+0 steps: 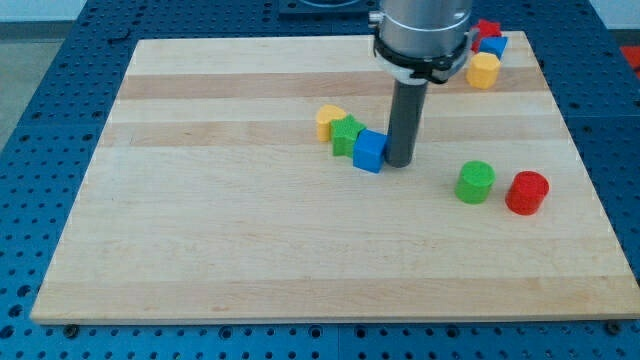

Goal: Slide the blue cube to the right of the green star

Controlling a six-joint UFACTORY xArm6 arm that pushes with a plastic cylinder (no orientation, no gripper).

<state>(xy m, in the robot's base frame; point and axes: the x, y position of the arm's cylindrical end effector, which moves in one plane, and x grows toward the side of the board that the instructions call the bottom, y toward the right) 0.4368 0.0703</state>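
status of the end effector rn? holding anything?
No gripper here: my tip is a bare rod, holding nothing, down at the board right beside the blue cube, on its view-right side, which sits against the green star.

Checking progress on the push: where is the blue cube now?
Near the board's middle, the small blue cube touches the green star block's right side in the view, with my tip against the cube's right.

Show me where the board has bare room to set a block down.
Free: the view's left half, left of the yellow block, and the whole bottom strip below the green cylinder and red cylinder. Crowded: the centre, where my tip touches the blue cube beside the green star.
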